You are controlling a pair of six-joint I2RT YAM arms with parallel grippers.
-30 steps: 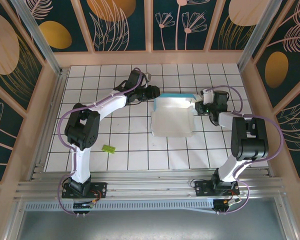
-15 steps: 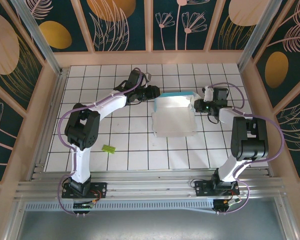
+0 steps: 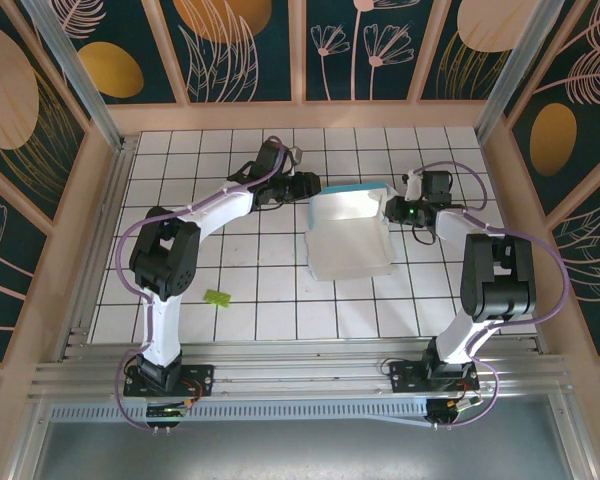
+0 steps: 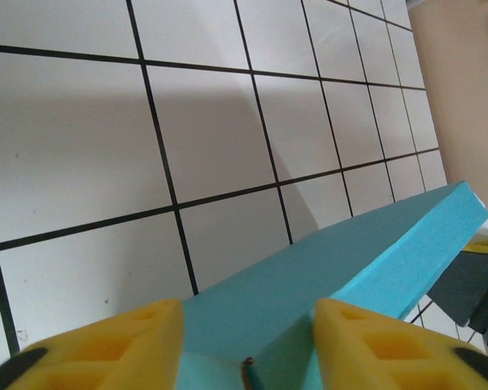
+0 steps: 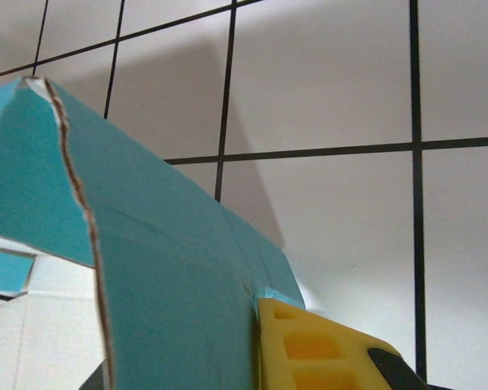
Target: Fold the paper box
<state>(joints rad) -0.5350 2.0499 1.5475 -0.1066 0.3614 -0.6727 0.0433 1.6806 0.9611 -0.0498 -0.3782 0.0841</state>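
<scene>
Overhead, paper box (image 3: 350, 240): on desk (image 3: 250, 310), white inside up
Left fingers (image 3: 313, 185): at box's far-left corner
Right fingers (image 3: 392, 208): at box's far-right corner
Left wrist, left fingers (image 4: 106, 345): apart, turquoise flap between
Right wrist, right fingers (image 5: 325, 349): clamped on turquoise flap

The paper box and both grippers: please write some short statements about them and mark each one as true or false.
1. In the top view, the paper box shows its white side upward. True.
2. The lime-green scrap lies inside the box. False: it lies on the table, apart from the box.
3. The right gripper is shut on the box's right edge. True.
4. The whole box lies flat on the tiles. False: its turquoise far side is lifted above them.
5. Turquoise cardboard lies between the fingers of the left gripper. True.
</scene>
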